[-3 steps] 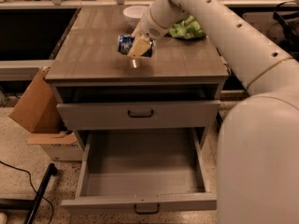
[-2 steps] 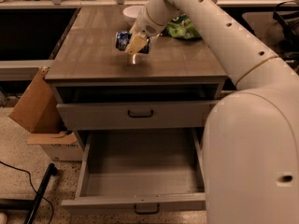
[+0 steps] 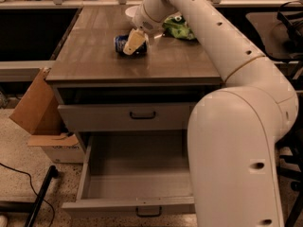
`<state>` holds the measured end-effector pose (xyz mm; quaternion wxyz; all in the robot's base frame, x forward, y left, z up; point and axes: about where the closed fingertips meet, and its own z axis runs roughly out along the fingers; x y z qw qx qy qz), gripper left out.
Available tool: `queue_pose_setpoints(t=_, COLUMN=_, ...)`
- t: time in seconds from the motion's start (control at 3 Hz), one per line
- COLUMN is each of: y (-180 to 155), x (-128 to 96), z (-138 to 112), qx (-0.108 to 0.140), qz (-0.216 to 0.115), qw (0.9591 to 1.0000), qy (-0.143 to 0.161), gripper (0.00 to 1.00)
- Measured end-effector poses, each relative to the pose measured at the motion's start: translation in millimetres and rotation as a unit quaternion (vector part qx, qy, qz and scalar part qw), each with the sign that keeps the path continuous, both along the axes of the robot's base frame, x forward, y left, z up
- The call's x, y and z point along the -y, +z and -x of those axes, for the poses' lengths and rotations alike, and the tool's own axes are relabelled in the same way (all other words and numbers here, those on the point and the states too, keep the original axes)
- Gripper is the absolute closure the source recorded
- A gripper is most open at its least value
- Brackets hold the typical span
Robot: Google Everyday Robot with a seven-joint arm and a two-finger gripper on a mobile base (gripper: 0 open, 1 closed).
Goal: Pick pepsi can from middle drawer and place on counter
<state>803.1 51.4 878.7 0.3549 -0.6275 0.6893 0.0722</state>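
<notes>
The pepsi can (image 3: 122,45), blue with silver ends, lies tilted on its side at the counter (image 3: 90,60), near its middle. My gripper (image 3: 133,42) reaches down from the back right and its tan fingers (image 3: 134,39) are open at the can's right end. The can rests on the counter. The middle drawer (image 3: 128,206) is pulled out wide below, and its grey floor shows nothing on it.
A green snack bag (image 3: 179,26) and a white bowl (image 3: 131,11) sit at the counter's back, behind the gripper. The upper drawer front (image 3: 142,115) is closed. A cardboard box (image 3: 37,109) stands left of the cabinet. My arm fills the right side.
The gripper has opened, and the can is now on the counter top. My arm's body now covers more of the right side.
</notes>
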Motion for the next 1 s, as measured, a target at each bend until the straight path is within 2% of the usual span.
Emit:
queue_pose_setpoints(t=0.33, y=1, x=2, z=-2, qx=-0.001, qz=-0.001, qw=1.0000, qy=-0.003, gripper=0.00)
queue_pose_setpoints(t=0.67, y=15, x=26, z=12, qx=0.007, qz=-0.010, qw=0.9998, qy=-0.017, gripper=0.00)
queue_pose_setpoints(t=1.0, y=28, x=46, z=50, qx=0.002, qz=-0.007, qw=1.0000, qy=0.000, gripper=0.00)
